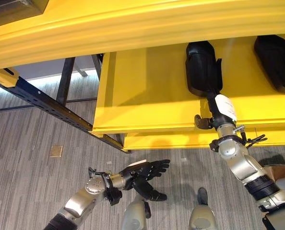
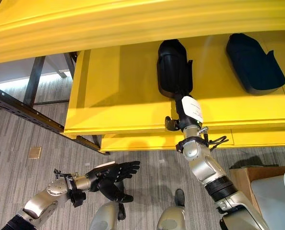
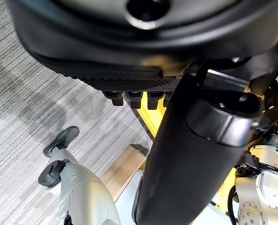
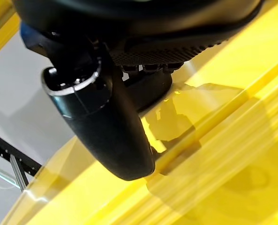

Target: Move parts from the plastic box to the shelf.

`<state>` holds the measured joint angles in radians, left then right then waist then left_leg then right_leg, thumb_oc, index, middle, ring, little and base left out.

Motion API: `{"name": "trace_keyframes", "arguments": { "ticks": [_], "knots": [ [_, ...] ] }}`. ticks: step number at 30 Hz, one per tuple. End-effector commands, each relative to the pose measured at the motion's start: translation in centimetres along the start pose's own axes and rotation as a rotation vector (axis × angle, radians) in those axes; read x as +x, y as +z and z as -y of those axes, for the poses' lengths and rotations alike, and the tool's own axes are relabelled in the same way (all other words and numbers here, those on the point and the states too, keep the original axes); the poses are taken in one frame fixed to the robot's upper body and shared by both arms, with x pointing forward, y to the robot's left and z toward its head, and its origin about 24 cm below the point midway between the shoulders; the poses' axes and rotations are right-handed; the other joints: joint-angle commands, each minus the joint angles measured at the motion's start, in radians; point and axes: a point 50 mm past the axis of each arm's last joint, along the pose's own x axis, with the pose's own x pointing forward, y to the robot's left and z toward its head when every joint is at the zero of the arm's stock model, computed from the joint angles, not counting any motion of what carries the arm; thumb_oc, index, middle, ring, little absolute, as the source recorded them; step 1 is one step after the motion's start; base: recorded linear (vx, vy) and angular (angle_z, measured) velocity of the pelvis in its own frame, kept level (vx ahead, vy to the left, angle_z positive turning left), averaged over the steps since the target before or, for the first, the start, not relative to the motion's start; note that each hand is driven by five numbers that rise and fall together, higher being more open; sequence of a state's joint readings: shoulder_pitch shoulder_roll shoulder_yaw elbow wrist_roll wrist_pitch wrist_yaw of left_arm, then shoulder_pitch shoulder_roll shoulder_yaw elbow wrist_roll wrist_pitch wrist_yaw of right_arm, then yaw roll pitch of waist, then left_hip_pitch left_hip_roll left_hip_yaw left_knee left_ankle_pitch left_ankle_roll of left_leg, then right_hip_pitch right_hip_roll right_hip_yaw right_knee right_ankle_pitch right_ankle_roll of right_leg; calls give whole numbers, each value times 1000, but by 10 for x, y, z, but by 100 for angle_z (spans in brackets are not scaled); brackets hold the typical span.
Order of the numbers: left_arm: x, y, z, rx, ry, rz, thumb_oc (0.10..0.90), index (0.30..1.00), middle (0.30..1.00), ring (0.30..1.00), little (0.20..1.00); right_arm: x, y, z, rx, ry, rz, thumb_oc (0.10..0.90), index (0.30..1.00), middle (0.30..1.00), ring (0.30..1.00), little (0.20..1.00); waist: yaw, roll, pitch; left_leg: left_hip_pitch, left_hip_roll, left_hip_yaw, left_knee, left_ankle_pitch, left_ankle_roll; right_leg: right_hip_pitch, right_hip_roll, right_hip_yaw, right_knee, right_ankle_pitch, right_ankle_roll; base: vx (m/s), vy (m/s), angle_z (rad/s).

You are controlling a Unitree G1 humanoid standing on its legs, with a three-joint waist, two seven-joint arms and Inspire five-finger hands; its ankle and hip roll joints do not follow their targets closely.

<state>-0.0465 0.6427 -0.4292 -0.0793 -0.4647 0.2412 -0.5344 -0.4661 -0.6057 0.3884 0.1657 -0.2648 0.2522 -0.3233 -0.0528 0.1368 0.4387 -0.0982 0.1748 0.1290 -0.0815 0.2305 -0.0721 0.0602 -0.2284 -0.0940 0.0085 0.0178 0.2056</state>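
Right hand is open at a black part on the yellow shelf; left hand hangs open.

Two black plastic parts lie on the yellow shelf: one part near the middle and a second part to its right. Two dark hands show, the left hand and the right hand. One cardboard box stands on the floor, and one small tan square lies on the grey carpet
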Motion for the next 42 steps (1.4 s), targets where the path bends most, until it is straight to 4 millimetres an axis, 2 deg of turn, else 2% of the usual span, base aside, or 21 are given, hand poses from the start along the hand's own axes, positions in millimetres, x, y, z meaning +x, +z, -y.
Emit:
{"name": "trace_keyframes", "arguments": {
  "ticks": [1, 9, 21, 32, 37, 42],
  "knots": [
    [5, 24, 5, 34, -43, 127, 900, 1000, 1000, 1000, 1000, 19, 34, 17, -28, -71, 123, 900, 1000, 1000, 1000, 1000, 21, -40, -31, 113, 90, 44, 4, -95, -44, -89, 9, -21, 113, -35, -99, 0, 0, 0],
    [4, 21, 6, 27, -49, 123, 900, 1000, 1000, 1000, 1000, 24, 30, 27, -104, -121, 83, 900, 1000, 1000, 1000, 1000, 26, -40, -37, 115, 87, 41, 4, -96, -43, -84, 8, -22, 113, -35, -99, 4, 0, 0],
    [3, 18, 9, -13, -46, 133, 900, 1000, 1000, 1000, 1000, 13, 34, 40, -183, -240, 172, 900, 1000, 1000, 1000, 1000, 10, -41, -38, 116, 87, 48, 3, -99, -43, -87, 12, -4, 107, -33, -97, 0, 0, 0],
    [4, 18, 10, -18, -51, 143, 900, 1000, 1000, 1000, 1000, 6, 55, 52, -288, -365, 347, 900, 1000, 1000, 1000, 1000, 5, -29, -46, 118, 83, 50, 1, -102, -43, -88, 11, 2, 107, -38, -97, 0, 0, 0],
    [6, 19, 11, -20, -61, 150, 900, 1000, 1000, 1000, 1000, 3, 60, 58, -296, -455, 399, 900, 1000, 1000, 1000, 1000, 3, -23, -49, 118, 81, 50, 0, -102, -43, -87, 11, 4, 106, -40, -98, 0, 0, 0],
    [8, 19, 13, -28, -66, 157, 900, 1000, 1000, 1000, 1000, -2, 75, 68, -280, -571, 504, 900, 1000, 1000, 1000, 1000, 2, -13, -55, 121, 77, 48, -2, -104, -43, -84, 8, 3, 102, -41, -98, 2, 6, 0]
  ]
}}
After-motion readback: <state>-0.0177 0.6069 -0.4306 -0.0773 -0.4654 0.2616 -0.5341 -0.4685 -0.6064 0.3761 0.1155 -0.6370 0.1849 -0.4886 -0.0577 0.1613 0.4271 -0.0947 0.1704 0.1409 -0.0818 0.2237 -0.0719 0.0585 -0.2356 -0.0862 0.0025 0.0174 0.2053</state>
